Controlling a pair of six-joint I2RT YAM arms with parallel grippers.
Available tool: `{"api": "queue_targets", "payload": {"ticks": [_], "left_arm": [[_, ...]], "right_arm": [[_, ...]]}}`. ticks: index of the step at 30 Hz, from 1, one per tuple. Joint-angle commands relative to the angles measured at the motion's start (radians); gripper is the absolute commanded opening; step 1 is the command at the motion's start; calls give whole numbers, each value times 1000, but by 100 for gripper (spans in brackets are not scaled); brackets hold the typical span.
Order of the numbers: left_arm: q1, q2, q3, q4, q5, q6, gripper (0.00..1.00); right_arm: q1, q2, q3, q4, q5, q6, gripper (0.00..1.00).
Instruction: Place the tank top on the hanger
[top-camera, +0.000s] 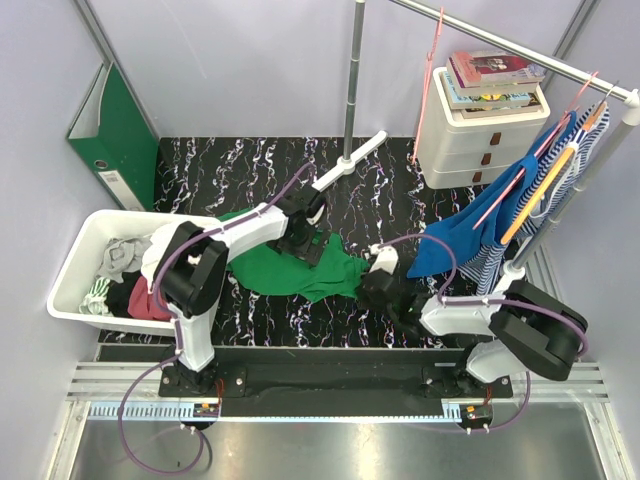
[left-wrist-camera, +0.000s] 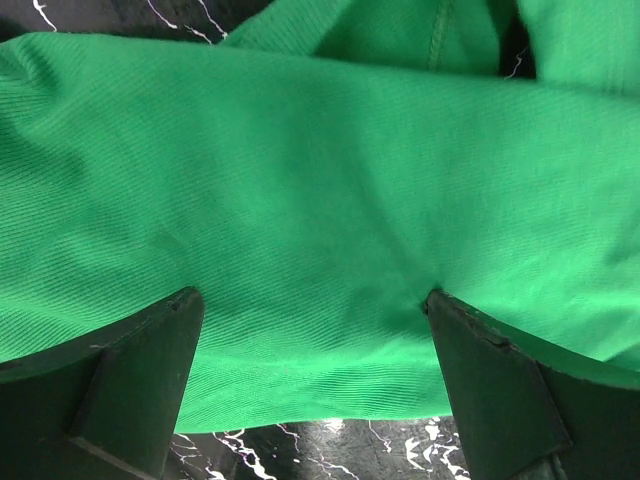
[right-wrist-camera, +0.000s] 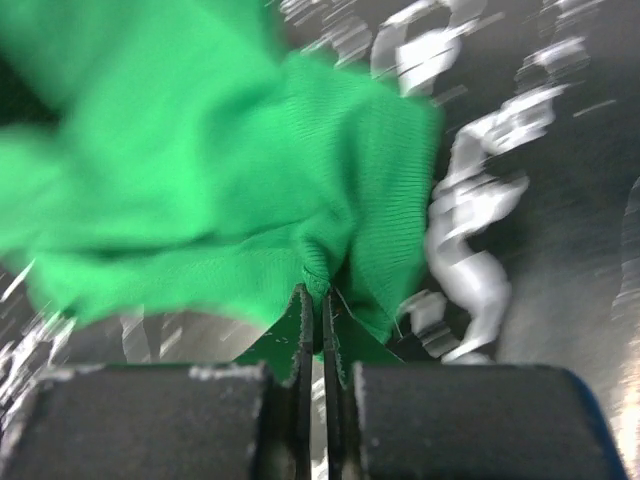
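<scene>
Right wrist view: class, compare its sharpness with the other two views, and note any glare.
Right wrist: tank top and marbled table smeared with blur, only the right gripper crisp. Left wrist: sharp, evenly lit, fabric ribbing visible. Top external: sharp, bright reflection along the metal rail.

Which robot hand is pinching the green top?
The right gripper, shut on the tank top's edge. The left gripper hangs open over it.

Overhead, two close-ups, same tank top (top-camera: 320, 275)

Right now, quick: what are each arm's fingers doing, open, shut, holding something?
Left fingers: open, over the tank top, gripping nothing.
Right fingers: shut on the tank top's edge.
</scene>
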Motion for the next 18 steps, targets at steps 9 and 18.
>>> {"api": "queue_targets", "payload": {"ticks": [9,18], "left_arm": [[1,-390,-134,85,14,-119,99],[-3,-720,-464,181,17,-283,99]], "right_arm": [[402,1,146,-3,-81,134,6],[369,-305,217,-253,201,11,89]]}}
